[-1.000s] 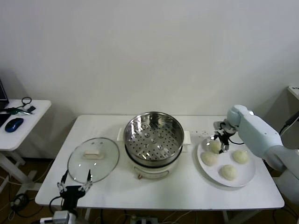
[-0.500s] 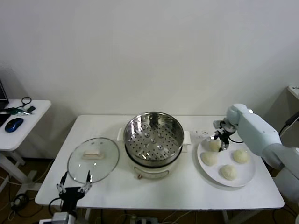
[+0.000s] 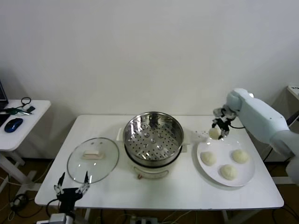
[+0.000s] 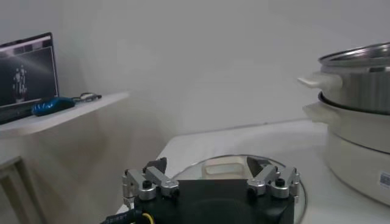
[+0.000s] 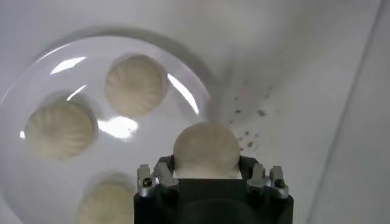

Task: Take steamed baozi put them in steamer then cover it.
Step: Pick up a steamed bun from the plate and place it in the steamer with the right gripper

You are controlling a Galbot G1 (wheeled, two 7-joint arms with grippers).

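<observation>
White table, plain wall: your right gripper is clamping a round cream-white dough bun dome-up above the flat white plate; left gripper, jaws open, is idling low.

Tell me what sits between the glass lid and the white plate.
In the head view, the steamer stands between the glass lid and the white plate, which holds three baozi; the right gripper holds a fourth baozi above the plate's rim.

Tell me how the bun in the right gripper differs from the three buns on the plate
The held baozi is lifted clear of the white plate, pinched in the right gripper; the three plate baozi rest on the plate, untouched. The held one hangs over the plate's back rim; the others sit grouped together on the plate. All four are the same round, cream-white buns of similar size.
</observation>
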